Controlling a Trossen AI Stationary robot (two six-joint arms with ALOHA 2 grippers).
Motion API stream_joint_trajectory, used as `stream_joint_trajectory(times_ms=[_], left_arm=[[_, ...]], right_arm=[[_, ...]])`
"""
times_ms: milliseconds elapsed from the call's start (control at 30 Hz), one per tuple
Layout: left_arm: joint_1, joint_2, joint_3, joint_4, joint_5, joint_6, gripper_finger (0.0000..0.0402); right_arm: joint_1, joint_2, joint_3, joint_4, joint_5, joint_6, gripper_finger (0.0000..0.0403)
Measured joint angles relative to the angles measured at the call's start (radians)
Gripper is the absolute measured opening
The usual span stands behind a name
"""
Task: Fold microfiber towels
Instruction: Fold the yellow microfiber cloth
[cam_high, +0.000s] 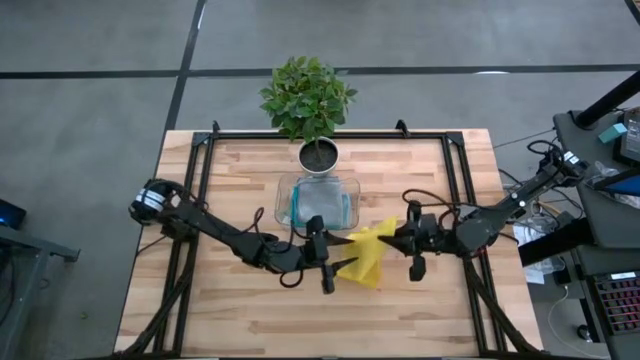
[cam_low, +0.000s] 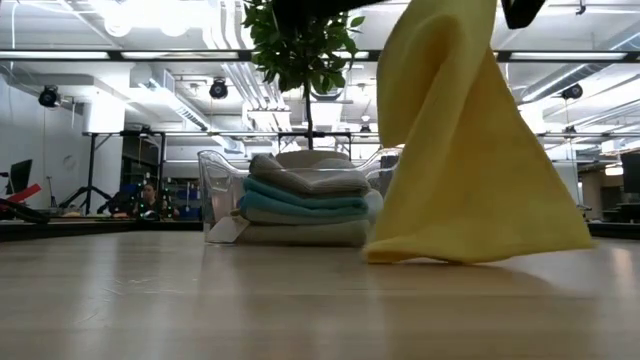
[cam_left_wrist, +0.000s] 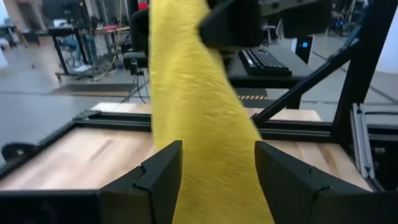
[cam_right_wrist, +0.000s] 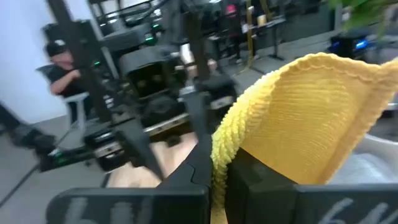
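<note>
Apparently yellow towel (cam_left_wrist: 199, 124) hangs between left gripper (cam_left_wrist: 214, 177) fingers.

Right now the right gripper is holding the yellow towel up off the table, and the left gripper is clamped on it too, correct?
Not quite. The right gripper is shut on the yellow towel, but the left gripper is open: in the left wrist view its fingers stand apart either side of the hanging cloth.

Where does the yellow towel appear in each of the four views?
High view: yellow towel at table centre, between both grippers.
Low view: hanging at right, lower edge on the table.
Left wrist view: hanging in the middle.
Right wrist view: at right.
Shared landmark: clear tray, behind the towel.
</note>
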Motion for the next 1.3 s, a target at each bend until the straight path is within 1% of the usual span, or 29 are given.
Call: stream_joint_trajectory(times_ms=[100, 167, 233, 300, 400, 467, 567, 667, 800, 867, 967, 1033, 1100, 1167, 1300], left_arm=[[-0.002, -0.015, -0.001, -0.002, 0.000, 0.052, 0.0195], [-0.002, -0.025, -0.003, -0.005, -0.001, 0.069, 0.0210], [-0.001, -0.033, -0.001, -0.005, -0.038, 0.085, 0.0228], [0.001, -0.034, 0.005, 0.000, -0.078, 0.087, 0.0243], [0.002, -0.035, 0.005, 0.001, -0.091, 0.092, 0.0253], [0.001, -0.036, 0.005, 0.002, -0.090, 0.074, 0.0255], [0.000, -0.029, 0.005, 0.023, -0.090, 0.051, 0.0255], [-0.014, -0.013, 0.005, 0.076, -0.091, 0.059, 0.0255], [-0.019, 0.027, 0.016, 0.149, -0.088, 0.070, 0.0255], [-0.014, 0.064, 0.030, 0.192, -0.099, 0.077, 0.0255], [0.000, 0.123, 0.056, 0.250, -0.182, 0.084, 0.0255], [0.004, 0.150, 0.075, 0.252, -0.293, 0.086, 0.0255], [0.011, 0.170, 0.088, 0.255, -0.388, 0.088, 0.0255], [0.017, 0.178, 0.089, 0.254, -0.407, 0.082, 0.0255], [0.020, 0.185, 0.089, 0.259, -0.349, 0.076, 0.0255]], right_arm=[[0.000, -0.009, 0.000, 0.006, 0.059, -0.025, 0.0009], [0.000, -0.011, 0.000, 0.009, 0.107, -0.046, 0.0009], [0.000, -0.016, -0.001, 0.041, 0.165, -0.064, 0.0009], [0.000, -0.017, -0.001, 0.112, 0.231, -0.112, 0.0009], [-0.003, -0.015, -0.001, 0.271, 0.307, -0.224, 0.0009], [-0.014, -0.012, -0.001, 0.384, 0.310, -0.290, 0.0009], [-0.037, -0.010, -0.001, 0.500, 0.309, -0.321, 0.0009], [-0.062, -0.010, -0.001, 0.551, 0.310, -0.322, 0.0009], [-0.100, 0.001, -0.001, 0.583, 0.300, -0.264, 0.0009], [-0.119, 0.016, -0.001, 0.592, 0.275, -0.239, 0.0009], [-0.144, 0.051, 0.000, 0.608, 0.206, -0.175, 0.0009], [-0.149, 0.074, 0.007, 0.606, 0.175, -0.149, 0.0009], [-0.149, 0.097, 0.019, 0.609, 0.171, -0.133, 0.0009], [-0.149, 0.116, 0.036, 0.612, 0.169, -0.134, 0.0009], [-0.149, 0.146, 0.072, 0.612, 0.169, -0.164, 0.0009]])
